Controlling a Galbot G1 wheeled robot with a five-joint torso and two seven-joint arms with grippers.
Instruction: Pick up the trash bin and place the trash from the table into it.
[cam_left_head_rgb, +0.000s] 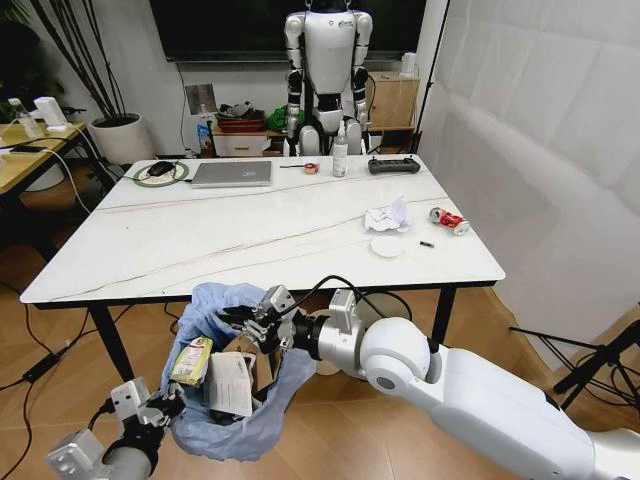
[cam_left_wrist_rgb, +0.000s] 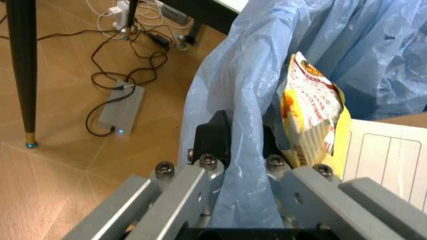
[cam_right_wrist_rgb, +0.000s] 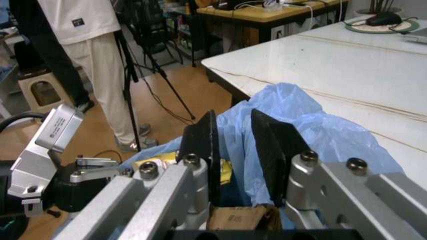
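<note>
White marble-look stone with thin veins tops the table (cam_left_head_rgb: 200, 235), black at its edge and legs, standing on a wood floor (cam_left_head_rgb: 400, 440). Behind it a white humanoid robot (cam_left_head_rgb: 326, 70) stands under a dark screen (cam_left_head_rgb: 290, 25), with a potted plant (cam_left_head_rgb: 118, 135) to the left and a wooden table (cam_left_head_rgb: 25, 150) at the far left.

On the table lie 1 laptop (cam_left_head_rgb: 232, 174), 1 mouse (cam_left_head_rgb: 161, 168), 1 spray bottle (cam_left_head_rgb: 340, 152), 1 black controller (cam_left_head_rgb: 393, 165) and 1 tape roll (cam_left_head_rgb: 311, 168). Trash left there: 1 crumpled tissue (cam_left_head_rgb: 387, 217), 1 crushed red can (cam_left_head_rgb: 448, 220), 1 paper plate (cam_left_head_rgb: 387, 246) and 1 small battery.

The bin (cam_left_head_rgb: 225, 420) hangs below the table's near edge, its blue bag bulging over the rim. Inside it are 1 yellow wrapper (cam_left_head_rgb: 191, 361), 1 white lined card (cam_left_head_rgb: 231, 383) and brown cardboard (cam_left_head_rgb: 245, 352).

The left gripper (cam_left_wrist_rgb: 231, 145) is clamped on the bag at the bin's near-left rim, a fold of blue plastic pinched between its fingers (cam_left_wrist_rgb: 212, 135). The right gripper (cam_left_head_rgb: 250, 320) hovers over the bin's mouth, just above the cardboard; its 2 black pads (cam_right_wrist_rgb: 203, 150) stand slightly apart with nothing between them.
</note>
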